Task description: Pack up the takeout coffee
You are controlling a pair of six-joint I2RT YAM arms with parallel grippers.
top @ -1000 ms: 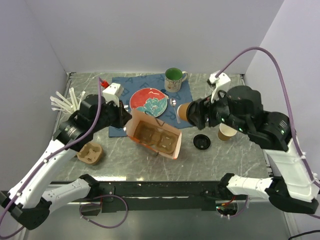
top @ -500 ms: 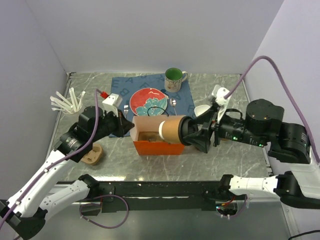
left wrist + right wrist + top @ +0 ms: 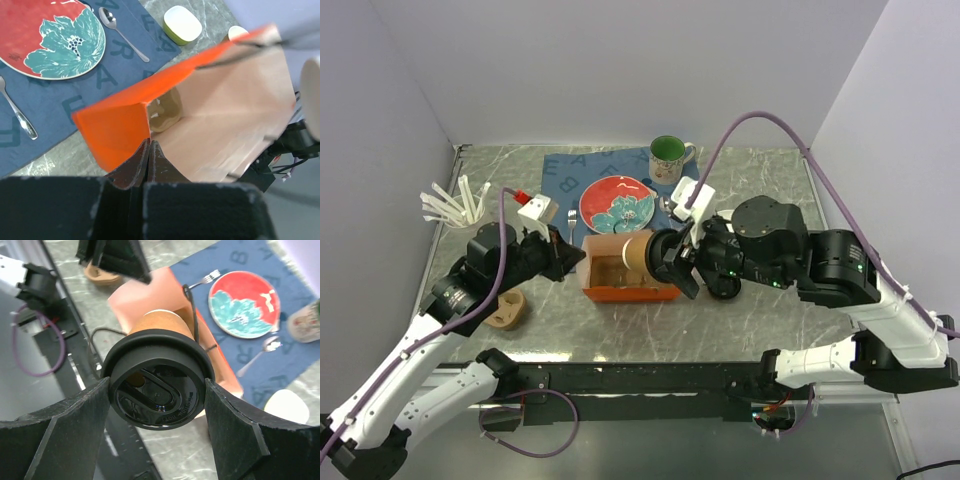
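Shows a takeout coffee (image 3: 638,250), a brown paper cup with a black lid, clamped sideways in the right gripper (image 3: 157,402). Fingers press opposite sides of the lid rim, base aimed into an orange paper bag (image 3: 625,293). Finds the cup right at the bag's mouth, over its right-hand part; hard to tell whether past the rim yet. Shows the left gripper (image 3: 149,149) pinched tight on the bag's edge at a corner fold, holding the mouth open towards the right arm. Reveals a tan moulded shape deep inside the bag, too shadowed to name.

Behind, on a blue placemat (image 3: 565,178): a red plate with a teal leaf (image 3: 617,203), a spoon (image 3: 122,32), a green mug (image 3: 668,155). To the left, a pulp cup carrier (image 3: 505,308) on the grey marbled table (image 3: 620,330).

Judged as the insertion step, with packing roughly half done. To do it well:
- Keep the bag rim taut and still with the left pinch.
- Tip the cup back towards upright before release, to guard against leaking at the lid.
- Lower base-first, clear of the thin paper edge, to avoid snagging or crumpling.
- Seat fully on the bag floor before spreading the fingers.
- Withdraw straight out, without dragging the lid loose.
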